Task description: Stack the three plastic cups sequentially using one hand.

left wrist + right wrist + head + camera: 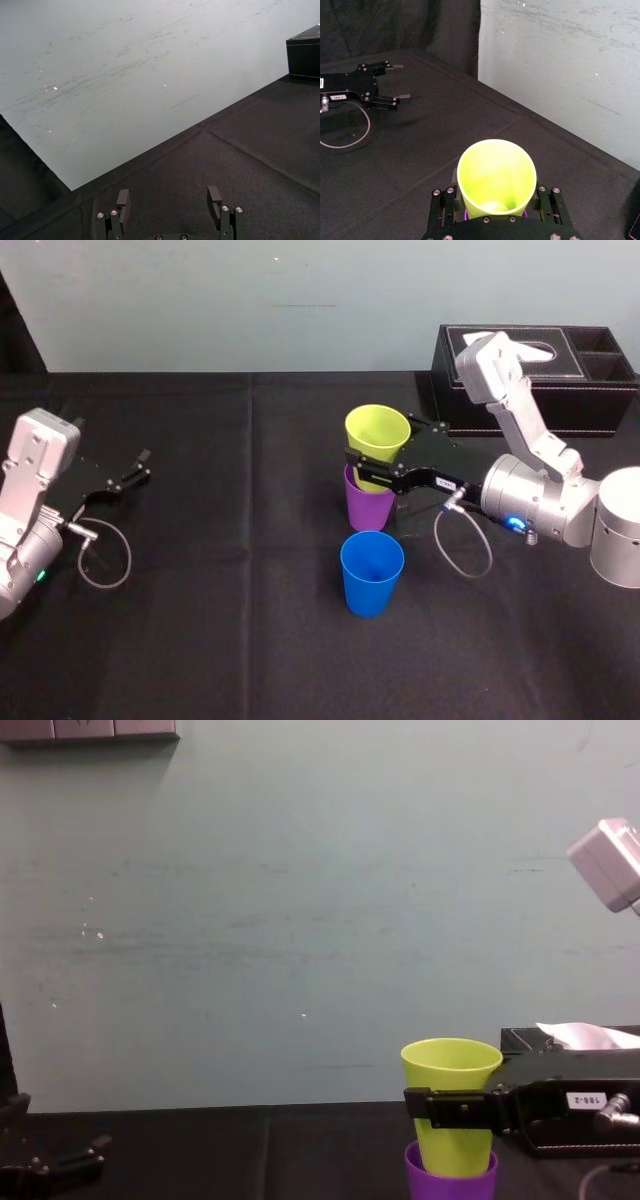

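Note:
The yellow-green cup (377, 432) stands upright with its base sunk into the purple cup (368, 508) near the table's middle. My right gripper (380, 452) reaches in from the right and is shut on the yellow-green cup, one finger on each side of it. The chest view shows the yellow-green cup (450, 1070) rising out of the purple cup (450, 1182), with a black finger (445, 1108) across it. The blue cup (371, 575) stands alone, just in front of the pair. My left gripper (135, 472) rests open at the far left.
A black leather tissue box (540, 370) stands at the back right, behind the right arm. Black cloth (230, 620) covers the table, and a pale wall (250, 300) rises behind it. Grey cable loops hang below each wrist.

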### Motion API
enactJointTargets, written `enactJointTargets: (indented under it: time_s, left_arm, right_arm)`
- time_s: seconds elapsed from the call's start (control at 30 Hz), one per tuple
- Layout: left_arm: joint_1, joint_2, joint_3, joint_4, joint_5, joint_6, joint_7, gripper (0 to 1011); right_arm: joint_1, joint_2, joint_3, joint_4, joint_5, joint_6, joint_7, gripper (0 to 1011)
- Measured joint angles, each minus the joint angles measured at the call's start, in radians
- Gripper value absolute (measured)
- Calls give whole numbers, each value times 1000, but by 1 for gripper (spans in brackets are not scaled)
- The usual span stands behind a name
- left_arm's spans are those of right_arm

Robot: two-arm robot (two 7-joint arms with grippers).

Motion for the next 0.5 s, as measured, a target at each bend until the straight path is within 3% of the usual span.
enactJointTargets:
  time_s: [0.5]
  left_arm:
    - [0,0,0,0,0,0,0,1011]
  right_arm:
    - [1,0,0,3,0,-5,-1,739]
